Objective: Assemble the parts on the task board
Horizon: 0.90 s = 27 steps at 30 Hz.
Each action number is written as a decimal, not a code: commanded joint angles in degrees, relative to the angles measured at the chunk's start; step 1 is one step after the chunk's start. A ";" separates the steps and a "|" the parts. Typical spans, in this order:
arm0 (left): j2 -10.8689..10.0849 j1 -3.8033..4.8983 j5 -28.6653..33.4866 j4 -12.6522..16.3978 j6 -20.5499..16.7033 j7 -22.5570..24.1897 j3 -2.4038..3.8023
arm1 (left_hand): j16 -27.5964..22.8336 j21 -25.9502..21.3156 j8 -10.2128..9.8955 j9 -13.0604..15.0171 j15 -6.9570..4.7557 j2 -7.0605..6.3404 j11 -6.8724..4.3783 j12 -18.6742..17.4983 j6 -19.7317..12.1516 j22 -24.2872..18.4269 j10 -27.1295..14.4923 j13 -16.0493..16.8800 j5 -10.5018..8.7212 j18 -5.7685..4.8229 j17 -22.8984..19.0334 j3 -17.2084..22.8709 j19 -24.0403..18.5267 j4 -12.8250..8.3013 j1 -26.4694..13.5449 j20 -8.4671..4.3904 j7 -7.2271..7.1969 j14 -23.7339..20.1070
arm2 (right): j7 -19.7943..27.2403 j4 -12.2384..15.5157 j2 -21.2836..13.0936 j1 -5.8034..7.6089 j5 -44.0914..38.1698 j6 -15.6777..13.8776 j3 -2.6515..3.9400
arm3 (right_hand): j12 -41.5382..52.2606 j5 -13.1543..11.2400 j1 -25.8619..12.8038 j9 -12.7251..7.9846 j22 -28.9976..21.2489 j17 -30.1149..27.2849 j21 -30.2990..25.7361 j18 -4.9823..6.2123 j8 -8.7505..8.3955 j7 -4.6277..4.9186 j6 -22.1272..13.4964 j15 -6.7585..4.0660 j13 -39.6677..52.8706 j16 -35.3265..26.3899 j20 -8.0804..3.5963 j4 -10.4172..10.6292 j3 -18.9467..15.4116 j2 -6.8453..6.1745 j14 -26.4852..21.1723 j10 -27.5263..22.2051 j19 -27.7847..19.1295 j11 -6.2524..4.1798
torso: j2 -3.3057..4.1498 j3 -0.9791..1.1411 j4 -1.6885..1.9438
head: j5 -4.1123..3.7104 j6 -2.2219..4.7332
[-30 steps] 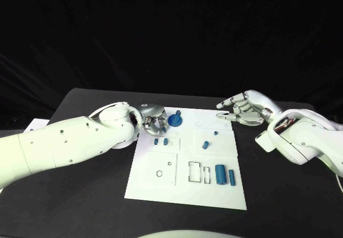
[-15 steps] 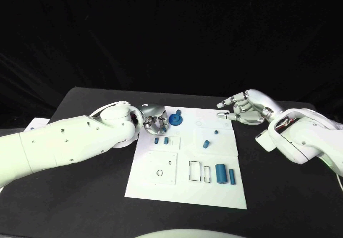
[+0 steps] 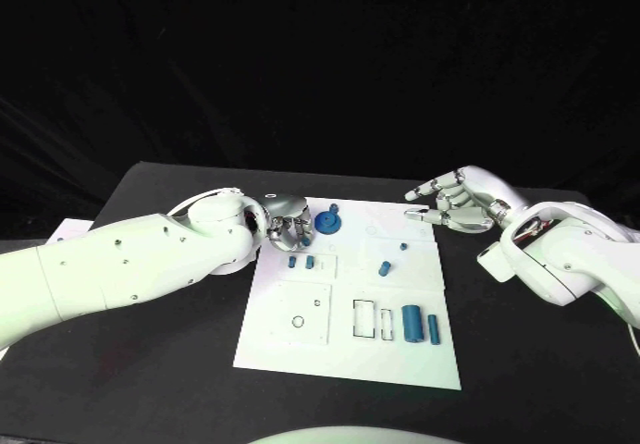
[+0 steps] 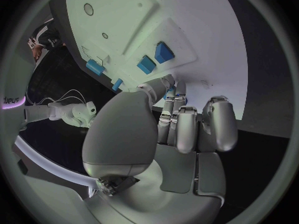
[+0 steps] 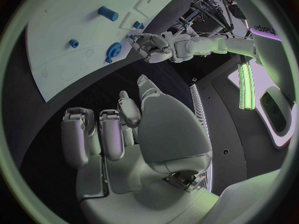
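1. The step in hand looks like the handling of a part already picked: the left hand (image 3: pixel 287 225) hovers at the far-left corner of the task board (image 3: pixel 350 356), its fingers curled in on a small blue part, just beside the round blue part (image 3: pixel 326 223) (no contact that I can make out).
2. The right hand (image 3: pixel 458 205) hangs off the board's far-right corner, fingers loosely apart and holding nothing.
3. The other parts all lie loose on the board: 2 small blue blocks (image 3: pixel 301 263) just nearer than the left hand, a short peg (image 3: pixel 384 269) and a tiny stud (image 3: pixel 403 247) toward the board's middle, and 2 upright-lying cylinders (image 3: pixel 420 326) near its right edge, beside 2 outlined slots (image 3: pixel 371 319).
4. My judgement: the next move calls for the left hand to place the small blue part it holds.
5. Against the picture 1 second earlier, the left hand sits slightly farther from the 2 blocks; the right hand and parts are unchanged.
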 commanded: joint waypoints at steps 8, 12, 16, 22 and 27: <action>0.12 -0.06 -0.41 -0.04 1.57 -0.65 -0.06 | -0.23 -0.67 -1.72 -0.90 0.68 -0.38 0.67 -0.90 -1.88 5.81 -0.97 -0.46 -0.23 -0.79 -0.47 -0.12 1.78 0.08 -0.98 0.63 0.60 2.48 | 0.30 0.10 -0.03 -0.04 -0.48 0.60 0.00 | 0.23 0.35 0.44 0.08 5.92 6.06 -0.34 -0.23 -0.23 0.05 0.54 -0.40 0.03 -0.35 0.00 -0.27 -0.21 0.30 4.02 0.19 -0.23 -0.13 | -0.01 -0.01 0.03 | -0.02 0.07; 0.07 -0.06 -0.41 -0.06 1.74 -0.84 -0.07 | -0.22 -0.81 -1.89 -1.23 0.77 -0.52 0.78 -0.90 -2.53 5.75 -1.17 -0.57 -0.24 -0.76 -0.55 -0.08 1.76 0.08 -1.14 0.71 0.77 2.46 | 0.29 0.11 -0.07 -0.04 -0.46 0.60 0.00 | 0.23 0.35 0.44 0.08 5.92 6.06 -0.34 -0.23 -0.23 0.05 0.54 -0.40 0.03 -0.35 0.00 -0.27 -0.21 0.30 4.02 0.19 -0.23 -0.13 | 0.01 -0.02 0.01 | -0.01 0.09; 0.02 -0.06 -0.41 -0.05 1.88 -1.00 -0.07 | -0.25 -0.91 -1.93 -1.49 0.87 -0.66 0.93 -0.92 -3.02 5.71 -1.40 -0.67 -0.25 -0.75 -0.69 -0.07 1.74 0.11 -1.32 0.80 0.98 2.42 | 0.27 0.11 -0.08 -0.04 -0.46 0.61 0.00 | 0.23 0.35 0.44 0.08 5.92 6.06 -0.34 -0.23 -0.23 0.05 0.54 -0.40 0.03 -0.35 0.00 -0.27 -0.21 0.30 4.02 0.19 -0.23 -0.13 | 0.00 -0.03 -0.02 | -0.01 0.05; -0.07 -0.06 -0.41 -0.04 1.86 -1.26 -0.07 | -0.27 -1.21 -1.93 -1.99 1.19 -0.87 1.38 -0.95 -3.85 5.56 -2.01 -0.89 -0.24 -0.71 -0.87 -0.03 1.67 0.16 -1.60 1.04 1.67 2.38 | 0.22 0.08 -0.11 -0.04 -0.45 0.64 0.00 | 0.23 0.35 0.44 0.08 5.92 6.06 -0.34 -0.23 -0.23 0.05 0.54 -0.40 0.03 -0.35 0.00 -0.27 -0.21 0.30 4.02 0.19 -0.23 -0.13 | 0.02 -0.04 0.02 | -0.02 0.07; -0.17 -0.06 -0.41 -0.07 1.48 -1.39 -0.07 | -0.31 -1.39 -1.92 -2.20 1.34 -0.94 1.57 -0.97 -4.17 5.47 -2.32 -0.99 -0.23 -0.69 -1.01 0.02 1.64 0.15 -1.65 1.15 1.90 2.34 | 0.16 0.03 -0.12 -0.04 -0.45 0.65 0.00 | 0.23 0.35 0.44 0.08 5.92 6.06 -0.34 -0.23 -0.23 0.05 0.54 -0.40 0.03 -0.35 0.00 -0.27 -0.21 0.30 4.02 0.19 -0.23 -0.13 | 0.00 -0.05 0.03 | -0.02 0.07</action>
